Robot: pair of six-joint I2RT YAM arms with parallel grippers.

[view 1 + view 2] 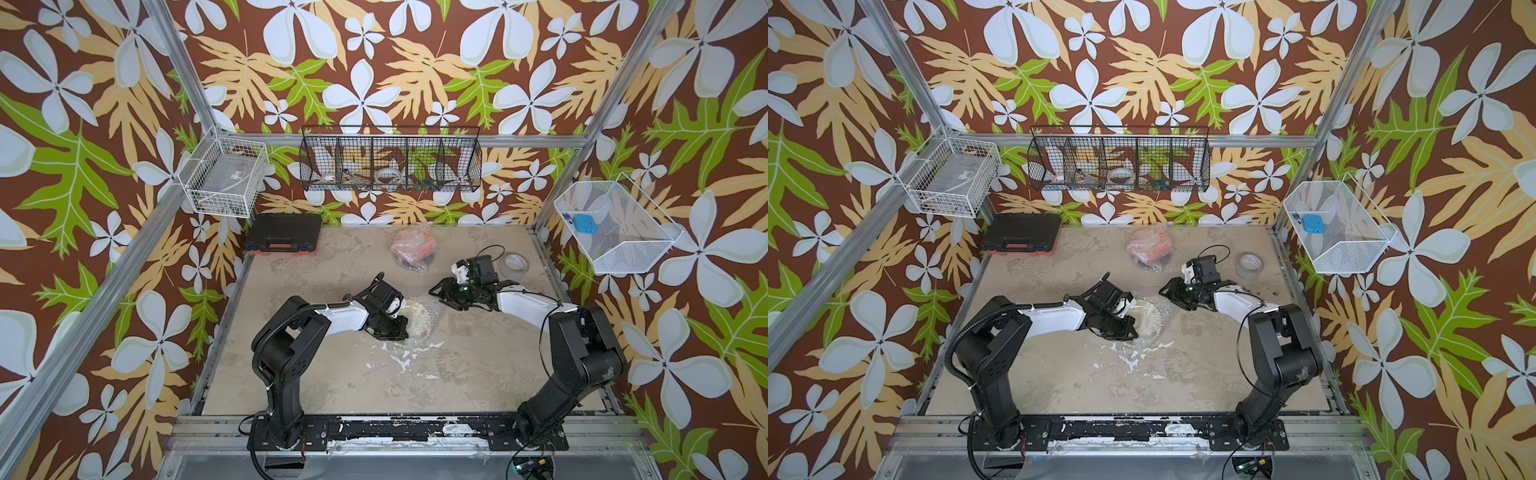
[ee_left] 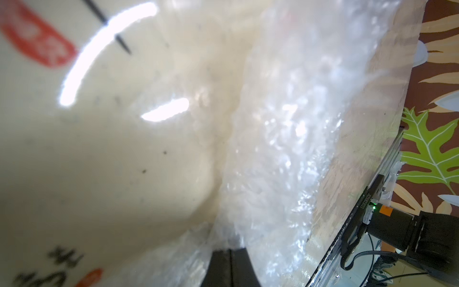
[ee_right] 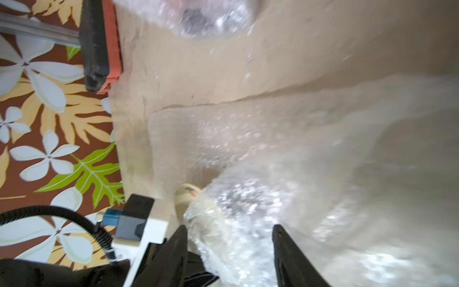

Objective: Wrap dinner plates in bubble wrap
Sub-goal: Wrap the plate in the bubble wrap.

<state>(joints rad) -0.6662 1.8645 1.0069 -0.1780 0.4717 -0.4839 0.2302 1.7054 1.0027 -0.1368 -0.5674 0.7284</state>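
Note:
A cream plate (image 1: pixel 419 316) with red and black marks lies mid-table, partly under clear bubble wrap (image 1: pixel 428 328). In the left wrist view the plate (image 2: pixel 111 149) fills the frame, with the bubble wrap (image 2: pixel 285 136) folded up beside it. My left gripper (image 2: pixel 229 251) is shut, pinching the wrap's edge at the plate's near side (image 1: pixel 404 331). My right gripper (image 3: pixel 229 229) is open at the plate's far right side (image 1: pixel 433 291); crumpled wrap (image 3: pixel 238 223) lies between its fingers, touching neither. A bare bit of plate rim (image 3: pixel 185 196) shows. An orange plate (image 1: pixel 413 245) sits wrapped at the back.
A white tape roll (image 1: pixel 513 266) stands right of the right gripper. A black case with an orange latch (image 1: pixel 284 237) lies at the back left. Wire baskets (image 1: pixel 390 164) hang on the back and side walls. White flecks (image 1: pixel 395 361) mark the table (image 1: pixel 324 374) in front of the plate.

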